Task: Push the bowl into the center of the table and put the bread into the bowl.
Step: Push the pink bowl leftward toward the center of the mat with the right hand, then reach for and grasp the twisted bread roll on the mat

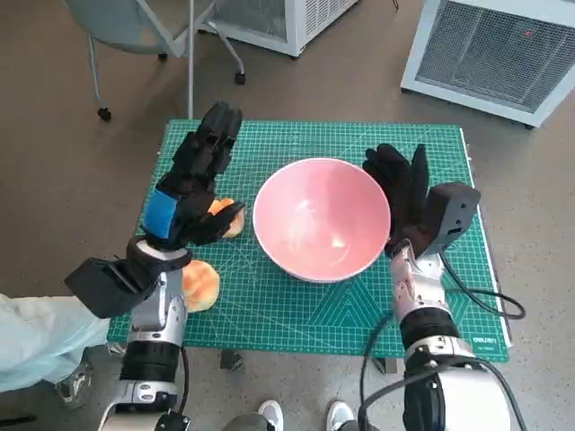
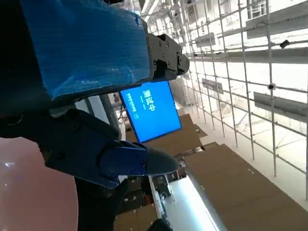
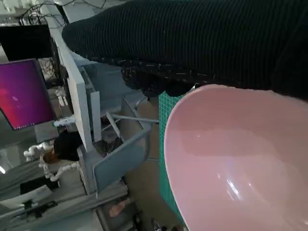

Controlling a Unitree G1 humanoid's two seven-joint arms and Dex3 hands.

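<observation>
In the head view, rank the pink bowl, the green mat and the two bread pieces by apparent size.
1. green mat
2. pink bowl
3. The bread near the mat's front edge and the bread by the left robot hand: both partly hidden, so unranked.

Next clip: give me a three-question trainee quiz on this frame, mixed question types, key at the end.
1. True or false: bread already lies inside the pink bowl.
2. Which hand is next to the bowl's rim? A) left hand B) right hand
3. Fill in: two bread pieces lie on the green ____, on the bowl's left-hand side.

Key: 1 false; 2 B; 3 mat.
</observation>
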